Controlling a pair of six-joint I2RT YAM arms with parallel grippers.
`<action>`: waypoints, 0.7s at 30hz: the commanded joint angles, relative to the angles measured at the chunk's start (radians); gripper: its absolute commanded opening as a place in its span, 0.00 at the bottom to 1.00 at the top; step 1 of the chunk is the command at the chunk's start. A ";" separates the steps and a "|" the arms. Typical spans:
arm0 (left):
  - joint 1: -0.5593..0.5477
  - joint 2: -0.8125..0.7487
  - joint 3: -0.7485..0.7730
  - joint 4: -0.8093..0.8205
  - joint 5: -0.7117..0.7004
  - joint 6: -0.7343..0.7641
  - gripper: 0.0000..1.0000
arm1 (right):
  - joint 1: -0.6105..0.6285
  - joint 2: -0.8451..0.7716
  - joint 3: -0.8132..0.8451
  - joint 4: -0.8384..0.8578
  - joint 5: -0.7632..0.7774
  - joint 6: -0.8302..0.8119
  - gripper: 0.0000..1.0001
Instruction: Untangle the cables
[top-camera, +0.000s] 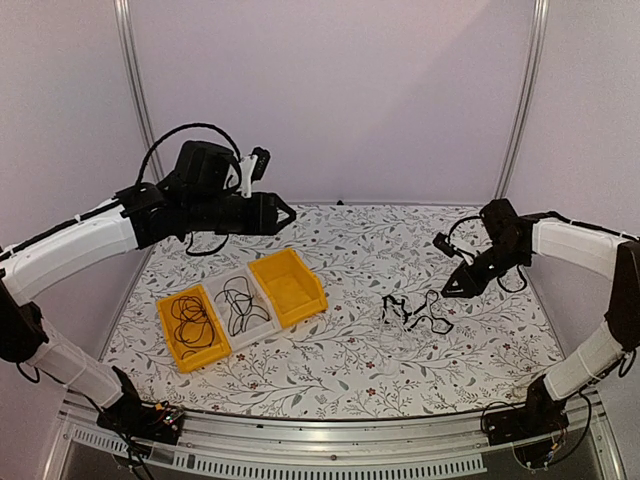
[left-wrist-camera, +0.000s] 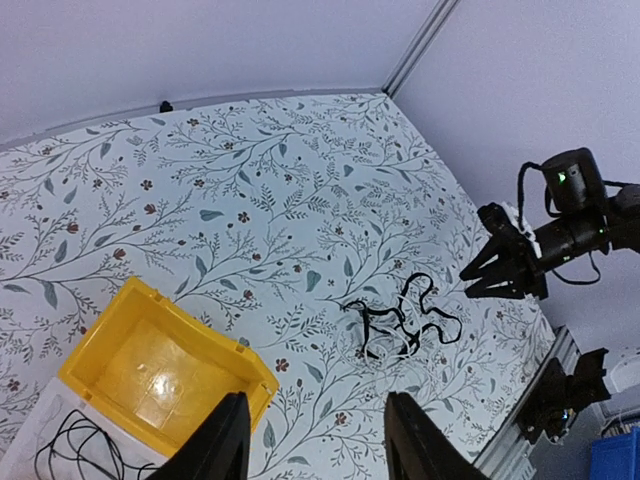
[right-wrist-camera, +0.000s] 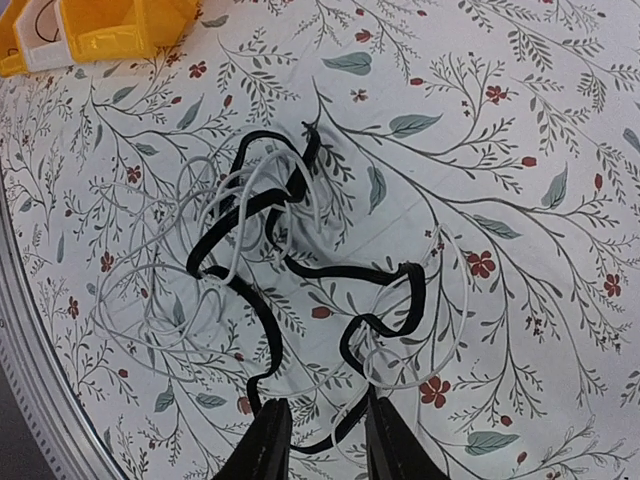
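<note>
We read the remaining work as one knot: the tangle of thin cords (top-camera: 415, 312) lies flat on the floral-print table (top-camera: 340, 365), right of centre and well apart from the three plastic bins on the left. The right wrist view shows it is made of a flat black cable (right-wrist-camera: 350, 272) looped through a thin pale cream cable (right-wrist-camera: 232, 172).

The yellow bin nearest the left edge (top-camera: 172, 345) and the white bin beside it (top-camera: 262, 325) each hold a coiled black cord. The second yellow bin (top-camera: 300, 290) shows only its bare floor, so we judge the sorting partly done.

The right gripper (top-camera: 452, 288) hangs just beside the knot's right end, pointing down and left at it. Its jaws stand narrowly apart. The near loop of the black cable shows in the gap between them, but we cannot tell whether the fingers touch it, and nothing looks lifted.

The left gripper (top-camera: 283, 213) hovers high over the far side of the bins, jaws spread and grasping nothing.

From above, the knot stretches roughly left to right, and the black cable's free loop trails toward the right arm. The right arm is much the nearer, so we would expect it to pinch that loop and draw it rightward, away from the pale coils.
</note>
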 joint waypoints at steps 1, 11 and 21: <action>-0.059 0.027 0.015 0.051 -0.008 0.007 0.49 | -0.003 0.073 0.062 0.022 0.038 0.030 0.30; -0.120 0.030 -0.017 0.066 -0.061 -0.047 0.49 | -0.003 0.259 0.150 0.013 0.047 0.080 0.36; -0.129 -0.011 -0.055 0.065 -0.090 -0.078 0.49 | -0.003 0.345 0.158 0.008 0.024 0.119 0.27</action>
